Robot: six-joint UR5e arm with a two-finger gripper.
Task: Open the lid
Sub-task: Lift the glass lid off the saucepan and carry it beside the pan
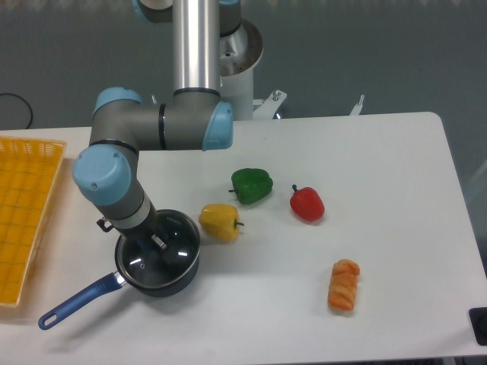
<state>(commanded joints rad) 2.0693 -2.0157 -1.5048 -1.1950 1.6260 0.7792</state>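
The lid [173, 252], a clear glass disc with a thin metal rim, lies over the mouth of the dark saucepan [161, 283] at the front left of the table. My gripper [154, 245] points straight down onto the lid's centre. Its fingers close around the knob, which the wrist and fingers hide. The lid looks level and sits at, or barely above, the pan's rim. The saucepan's blue handle [76, 303] points toward the front left.
A yellow pepper [220, 221] lies just right of the saucepan, with a green pepper [251, 185] and a red pepper [307, 203] beyond it. An orange bread roll [344, 284] lies front right. A yellow basket [23, 213] stands at the left edge.
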